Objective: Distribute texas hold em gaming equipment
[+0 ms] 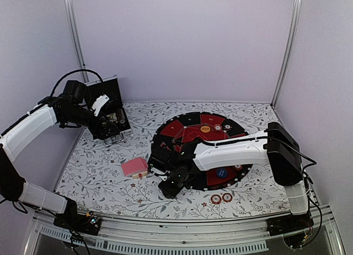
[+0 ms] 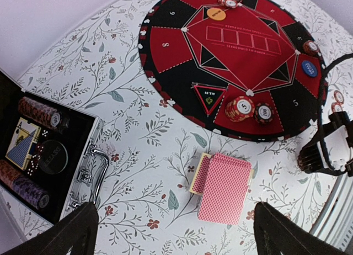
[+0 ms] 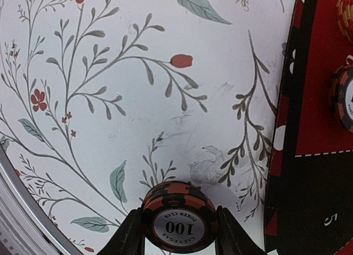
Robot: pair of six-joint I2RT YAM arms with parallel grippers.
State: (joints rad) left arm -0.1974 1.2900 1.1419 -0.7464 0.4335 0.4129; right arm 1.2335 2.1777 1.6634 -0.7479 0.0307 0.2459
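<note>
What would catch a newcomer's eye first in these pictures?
The round red-and-black poker mat lies right of centre on the flowered cloth, chips dotted on it. In the right wrist view, the right pincer grips a chip stack marked 100. A pink-backed card deck lies just left of the mat.

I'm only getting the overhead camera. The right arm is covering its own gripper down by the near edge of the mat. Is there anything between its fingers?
Observer: Yes. The right gripper is closed on a chip stack. The top chip reads 100.
Operator: Is that over the mat or off it?
Observer: Off it, over the floral tablecloth. The round mat starts just beside it.
Operator: Is the stack lifted?
Observer: I cannot tell.
Operator: And the left gripper?
Observer: The left gripper is open and empty, looking down on the pink-backed deck.
</note>
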